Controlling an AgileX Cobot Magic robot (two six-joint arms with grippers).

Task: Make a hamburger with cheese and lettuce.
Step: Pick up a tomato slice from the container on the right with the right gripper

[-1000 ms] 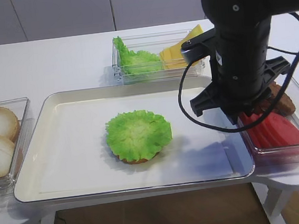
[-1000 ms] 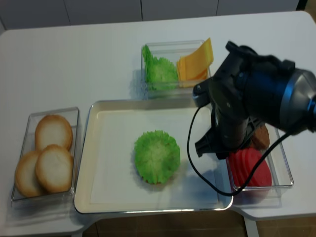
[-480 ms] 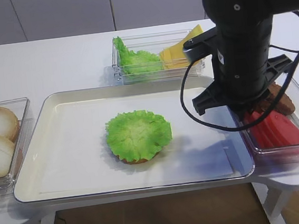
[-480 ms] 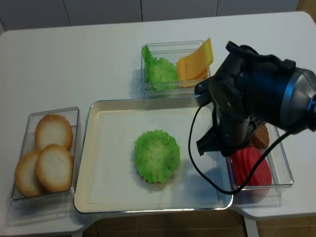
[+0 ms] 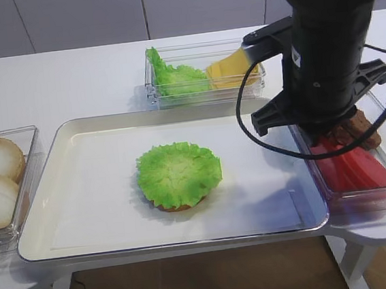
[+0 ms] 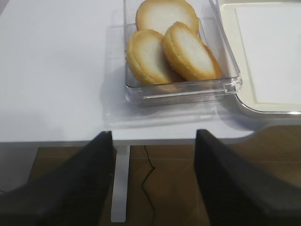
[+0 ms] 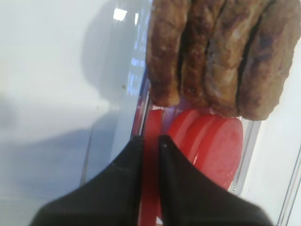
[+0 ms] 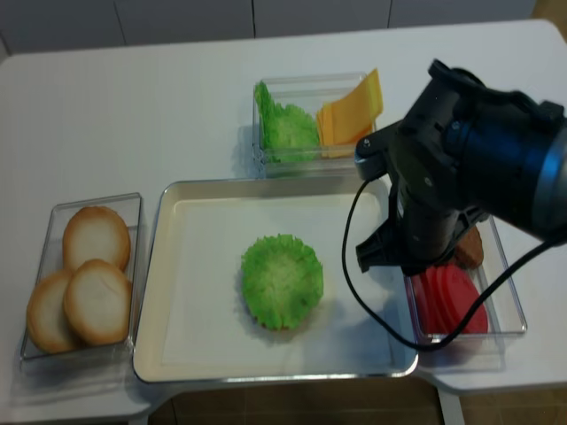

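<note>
Hamburger [image 5: 178, 174] on tray [image 5: 70, 218]; cheese [image 5: 230, 68] apparently right of lettuce [image 5: 175, 78].

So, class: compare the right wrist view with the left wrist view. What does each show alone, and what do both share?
Only the right wrist view shows the right claw shut on a red tomato slice, with brown patties beyond. Only the left wrist view shows the left claw open, bun halves in a clear box and the tray's corner. Both share the white table.

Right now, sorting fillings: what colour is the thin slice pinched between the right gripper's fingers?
Red: a round tomato slice, clearest in the right wrist view.
</note>
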